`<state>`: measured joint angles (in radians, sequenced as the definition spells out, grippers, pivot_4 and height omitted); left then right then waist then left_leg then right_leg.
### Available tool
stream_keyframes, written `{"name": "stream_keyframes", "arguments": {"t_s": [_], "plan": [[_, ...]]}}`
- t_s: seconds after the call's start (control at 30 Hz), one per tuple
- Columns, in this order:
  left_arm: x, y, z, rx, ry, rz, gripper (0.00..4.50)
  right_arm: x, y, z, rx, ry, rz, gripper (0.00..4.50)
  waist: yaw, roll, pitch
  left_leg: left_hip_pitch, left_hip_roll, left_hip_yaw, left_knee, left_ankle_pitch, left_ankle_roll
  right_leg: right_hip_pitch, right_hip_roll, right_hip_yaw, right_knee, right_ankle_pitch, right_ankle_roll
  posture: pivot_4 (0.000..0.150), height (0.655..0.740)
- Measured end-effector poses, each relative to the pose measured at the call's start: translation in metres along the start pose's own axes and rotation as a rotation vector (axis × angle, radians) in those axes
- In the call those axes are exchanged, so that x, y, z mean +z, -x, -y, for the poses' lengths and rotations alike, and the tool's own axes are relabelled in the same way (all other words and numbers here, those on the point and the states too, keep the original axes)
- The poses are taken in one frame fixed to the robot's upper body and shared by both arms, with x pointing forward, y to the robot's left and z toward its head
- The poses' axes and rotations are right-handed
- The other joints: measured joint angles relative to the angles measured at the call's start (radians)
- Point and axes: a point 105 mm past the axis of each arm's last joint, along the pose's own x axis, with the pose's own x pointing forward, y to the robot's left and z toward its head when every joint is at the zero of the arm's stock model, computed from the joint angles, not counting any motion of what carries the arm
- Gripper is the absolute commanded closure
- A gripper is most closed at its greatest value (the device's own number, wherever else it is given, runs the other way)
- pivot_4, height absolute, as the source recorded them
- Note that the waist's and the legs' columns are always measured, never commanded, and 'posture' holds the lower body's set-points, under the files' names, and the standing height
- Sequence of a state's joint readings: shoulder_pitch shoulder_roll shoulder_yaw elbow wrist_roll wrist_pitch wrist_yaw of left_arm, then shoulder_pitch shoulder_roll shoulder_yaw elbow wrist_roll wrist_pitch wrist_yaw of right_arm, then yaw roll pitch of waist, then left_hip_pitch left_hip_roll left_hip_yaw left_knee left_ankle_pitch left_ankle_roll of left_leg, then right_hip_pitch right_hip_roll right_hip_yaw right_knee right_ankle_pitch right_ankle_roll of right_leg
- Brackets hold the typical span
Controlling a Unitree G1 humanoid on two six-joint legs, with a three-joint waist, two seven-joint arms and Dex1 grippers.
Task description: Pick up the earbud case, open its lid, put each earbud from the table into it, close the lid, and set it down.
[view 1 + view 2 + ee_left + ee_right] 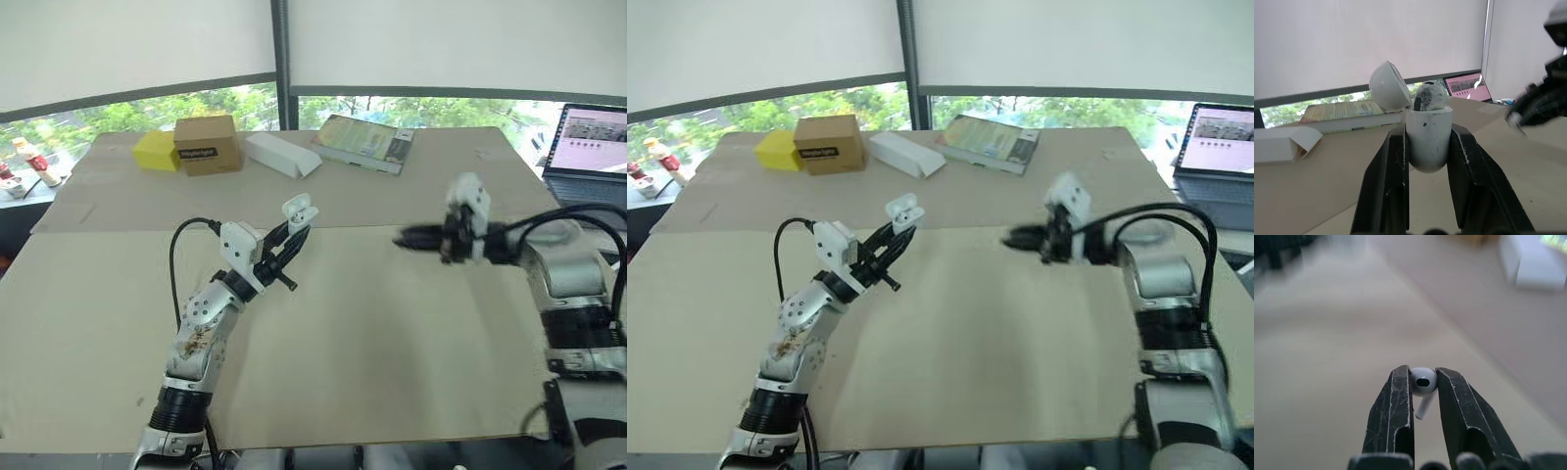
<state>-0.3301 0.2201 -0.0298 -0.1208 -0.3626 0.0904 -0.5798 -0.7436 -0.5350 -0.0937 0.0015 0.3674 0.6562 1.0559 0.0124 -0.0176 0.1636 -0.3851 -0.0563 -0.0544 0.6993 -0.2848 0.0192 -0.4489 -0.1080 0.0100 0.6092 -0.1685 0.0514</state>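
My left end effector [297,227] is clamped on the rounded white plastic earbud case [1427,142], holding it upright above the beige worktop [372,343] with its hinged lid [1389,85] flipped open. My right end effector [407,238] sits at the case's 3 o'clock, apart from it, pinching a small white earbud [1423,381]. The left wrist view adds a scuffed rounded bud head [1431,95] seated in the case's mouth. A brown cardboard box [208,144] and a book [364,143] line the 12 o'clock edge, and a laptop [593,147] sits at 2 o'clock. Bare board lies below both arms.

Open-lidded white earbud case [1427,139]; white earbud [1422,381] aloft.
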Motion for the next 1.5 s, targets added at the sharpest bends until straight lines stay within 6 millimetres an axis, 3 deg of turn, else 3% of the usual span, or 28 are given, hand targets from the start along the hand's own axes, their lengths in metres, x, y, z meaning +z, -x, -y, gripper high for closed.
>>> {"name": "stream_keyframes", "arguments": {"t_s": [0.13,0.33,0.7,0.83,1.17,1.23,1.33,1.5], "plan": [[0.006,-0.005,0.000,-0.038,0.055,0.003,3.94,0.028,-0.026,-0.027,-0.012,-0.095,0.158,4.15,0.011,0.000,0.000,-0.006,-0.004,0.000,0.004,0.000,0.000,-0.007,-0.003,0.000,0.002,0.001,0.001,0.150,0.7400],[0.012,-0.012,0.004,-0.091,0.117,0.004,3.94,0.039,-0.040,-0.049,-0.052,-0.176,0.276,4.15,-0.005,0.000,0.000,-0.004,-0.005,0.001,0.004,0.001,0.003,-0.007,-0.002,0.001,0.002,0.001,0.002,0.150,0.7400],[0.021,-0.017,0.014,-0.155,0.138,0.027,3.94,0.033,-0.040,-0.039,-0.185,-0.105,0.290,4.15,-0.023,0.000,0.000,-0.003,-0.003,0.001,0.003,0.001,0.003,-0.007,0.000,0.001,0.003,0.002,0.000,0.150,0.7400],[0.021,-0.017,0.015,-0.162,0.136,0.027,3.94,0.022,-0.040,-0.040,-0.182,-0.086,0.257,4.15,-0.025,0.000,0.000,-0.003,-0.003,0.002,0.002,0.001,0.003,-0.006,0.000,0.001,0.003,0.002,0.000,0.150,0.7400],[0.020,-0.018,0.018,-0.172,0.136,0.021,3.94,0.021,-0.038,-0.042,-0.177,-0.051,0.238,4.15,-0.025,0.000,0.000,-0.003,-0.003,0.002,0.002,0.000,0.005,-0.007,0.000,0.001,0.002,0.002,0.000,0.150,0.7400],[0.020,-0.018,0.018,-0.173,0.136,0.021,3.94,0.021,-0.037,-0.042,-0.178,-0.045,0.236,3.12,-0.025,0.000,0.000,-0.003,-0.003,0.002,0.002,0.000,0.005,-0.007,0.000,0.001,0.002,0.002,0.000,0.150,0.7400],[0.021,-0.018,0.017,-0.168,0.130,0.026,3.94,0.018,-0.038,-0.044,-0.169,-0.053,0.220,2.21,-0.025,0.000,0.000,-0.003,-0.003,0.002,0.002,0.000,0.005,-0.007,0.000,0.002,0.002,0.002,0.000,0.150,0.7400],[0.021,-0.018,0.016,-0.161,0.125,0.027,3.94,0.019,-0.037,-0.048,-0.136,-0.066,0.224,2.21,-0.024,0.000,0.000,-0.003,-0.003,0.002,0.002,0.000,0.006,-0.006,0.000,0.002,0.002,0.002,0.000,0.150,0.7400]]}}
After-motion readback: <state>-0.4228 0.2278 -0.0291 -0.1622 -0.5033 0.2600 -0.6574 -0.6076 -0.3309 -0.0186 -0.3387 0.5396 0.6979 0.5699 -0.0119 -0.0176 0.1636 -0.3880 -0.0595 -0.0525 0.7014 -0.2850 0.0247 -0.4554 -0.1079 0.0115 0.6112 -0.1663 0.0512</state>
